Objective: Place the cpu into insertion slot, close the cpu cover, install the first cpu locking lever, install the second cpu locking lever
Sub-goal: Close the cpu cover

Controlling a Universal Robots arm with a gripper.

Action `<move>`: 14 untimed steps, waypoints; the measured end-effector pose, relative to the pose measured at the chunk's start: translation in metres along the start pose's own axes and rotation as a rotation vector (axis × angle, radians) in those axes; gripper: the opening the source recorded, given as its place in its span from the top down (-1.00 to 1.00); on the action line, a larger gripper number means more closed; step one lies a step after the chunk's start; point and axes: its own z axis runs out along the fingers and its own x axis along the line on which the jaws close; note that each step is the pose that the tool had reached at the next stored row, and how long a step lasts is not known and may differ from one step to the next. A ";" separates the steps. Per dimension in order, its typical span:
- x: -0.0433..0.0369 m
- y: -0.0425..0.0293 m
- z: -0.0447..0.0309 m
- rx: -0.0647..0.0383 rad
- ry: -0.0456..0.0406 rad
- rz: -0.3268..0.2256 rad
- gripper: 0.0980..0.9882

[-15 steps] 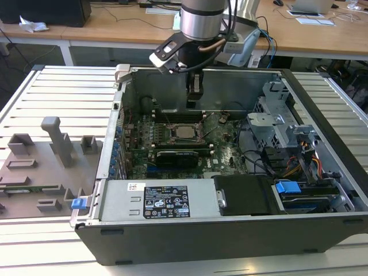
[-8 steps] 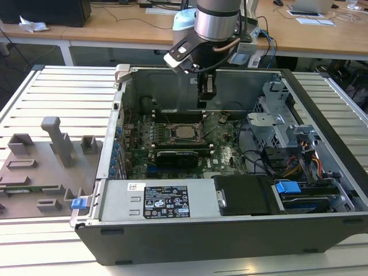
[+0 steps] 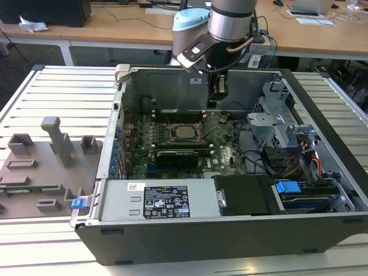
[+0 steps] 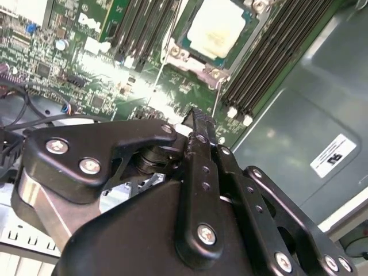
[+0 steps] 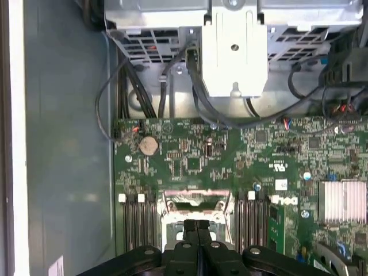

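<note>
The cpu [image 3: 185,131] shows its dull silver top in the insertion slot [image 3: 171,133] at the middle of the green board inside the open computer case. In the second wrist view the cpu [image 4: 215,27] is bright, and the steel cpu cover [image 4: 198,64] lies flat around its edges. A thin wire lever [image 4: 216,100] runs off the socket's corner. My gripper [image 3: 215,101] hangs above the board, just behind the socket toward the exterior view's right. Its fingers [image 5: 192,230] are pressed together in both wrist views, shut on nothing, and the gripper [image 4: 198,119] hides part of the socket.
Long black memory slots [image 4: 270,63] flank the socket. A metal drive cage [image 3: 270,109] and cables fill the case's right side, with the power supply [image 3: 167,201] at the front. A grey fixture tray [image 3: 40,167] lies on the exterior view's left. A heatsink [image 5: 342,201] sits on the board.
</note>
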 end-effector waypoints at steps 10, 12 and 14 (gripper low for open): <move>0.0016 0.0231 0.0000 0.005 -0.0013 0.000 0.98; 0.0025 0.0291 0.0000 0.007 -0.0016 0.000 0.98; 0.0026 0.0303 0.0008 0.008 -0.0016 0.000 0.98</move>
